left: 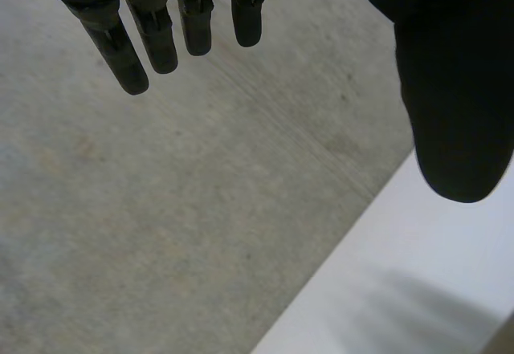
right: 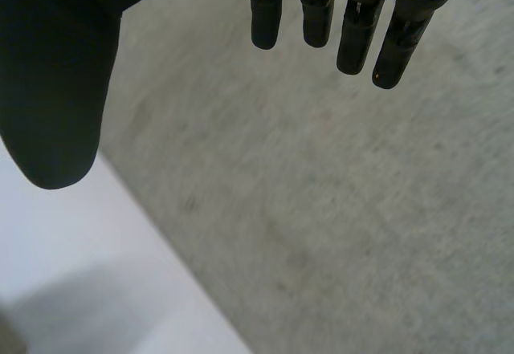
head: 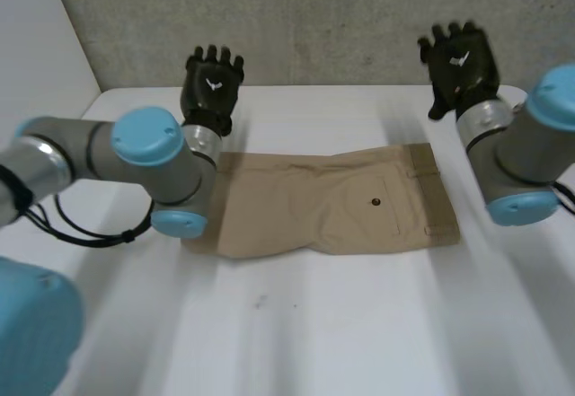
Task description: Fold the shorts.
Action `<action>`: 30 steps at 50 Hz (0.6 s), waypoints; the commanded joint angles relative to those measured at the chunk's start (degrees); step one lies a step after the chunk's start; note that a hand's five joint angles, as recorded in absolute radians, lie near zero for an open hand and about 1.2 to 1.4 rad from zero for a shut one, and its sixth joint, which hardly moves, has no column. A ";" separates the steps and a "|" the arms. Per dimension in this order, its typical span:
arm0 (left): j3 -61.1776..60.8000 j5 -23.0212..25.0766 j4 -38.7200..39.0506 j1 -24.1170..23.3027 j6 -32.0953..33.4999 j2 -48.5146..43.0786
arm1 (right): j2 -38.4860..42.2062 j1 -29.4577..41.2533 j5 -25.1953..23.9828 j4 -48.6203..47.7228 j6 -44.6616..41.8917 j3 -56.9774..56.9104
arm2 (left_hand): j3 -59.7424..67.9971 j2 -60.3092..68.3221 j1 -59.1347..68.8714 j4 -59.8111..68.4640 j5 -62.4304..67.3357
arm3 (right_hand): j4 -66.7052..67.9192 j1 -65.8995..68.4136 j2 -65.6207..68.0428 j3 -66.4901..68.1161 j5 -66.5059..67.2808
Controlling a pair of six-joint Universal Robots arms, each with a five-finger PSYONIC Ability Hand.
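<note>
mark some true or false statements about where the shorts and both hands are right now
1. The shorts lie on the white table. True.
2. The left hand is pinching the shorts. False: it is open with straight fingers, holds nothing and is apart from the cloth, near the table's far edge.
3. The right hand is open and holds nothing. True.
4. The shorts are blue. False: they are tan.
5. The shorts' waistband is at the end nearer the right arm. True.
</note>
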 commanded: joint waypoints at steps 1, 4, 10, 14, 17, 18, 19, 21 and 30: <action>-15.61 -0.11 -0.96 -0.71 -4.30 14.43 | -13.08 -0.79 -3.34 7.82 8.44 10.64 | -0.78 -0.34 -0.05 -0.39 -1.68 | -3.16 -1.41 -2.59 -2.21 -3.77; -23.23 0.15 -2.10 -0.71 -8.59 20.31 | -15.36 -2.37 -4.39 14.48 9.41 14.41 | -0.61 -0.17 0.12 -0.22 -1.51 | -3.16 -1.41 -2.59 -2.21 -3.77; -33.10 2.52 -5.44 -0.71 -14.41 26.48 | -15.64 -5.62 -6.42 24.17 9.06 20.84 | -0.44 0.00 0.29 -0.05 -1.34 | 4.82 6.57 5.39 5.77 4.21; -37.59 3.06 -7.03 -0.54 -16.17 28.24 | -15.46 -7.82 -8.52 25.06 8.62 24.79 | -0.44 0.00 0.29 -0.05 -1.34 | 12.56 14.31 13.12 13.50 11.94; -39.79 3.06 -7.12 -0.54 -16.26 28.69 | -14.85 -9.84 -11.60 23.48 8.54 27.08 | -0.44 0.00 0.29 -0.05 -1.34 | 16.94 18.69 17.50 17.88 16.32; -40.40 3.06 -7.12 -0.54 -16.26 28.69 | -13.63 -10.37 -12.91 22.00 8.45 27.87 | -0.44 0.00 0.29 -0.05 -1.34 | 18.28 20.03 18.84 19.22 17.66; -40.58 3.06 -7.12 -0.54 -16.26 28.60 | -12.75 -10.55 -13.44 21.03 8.36 28.14 | -0.44 0.00 0.29 -0.05 -1.34 | 19.29 21.04 19.85 20.23 18.67; -40.76 2.97 -7.12 -0.54 -16.35 28.51 | -10.12 -10.73 -14.15 18.05 8.36 28.23 | -0.61 -0.17 0.12 -0.22 -1.50 | 22.47 24.22 23.04 23.42 21.86; -41.11 2.70 -7.12 -0.80 -16.53 28.42 | -3.51 -10.64 -13.80 12.41 5.64 26.74 | -0.61 -0.17 0.12 -0.22 -1.51 | 23.67 25.42 24.24 24.62 23.06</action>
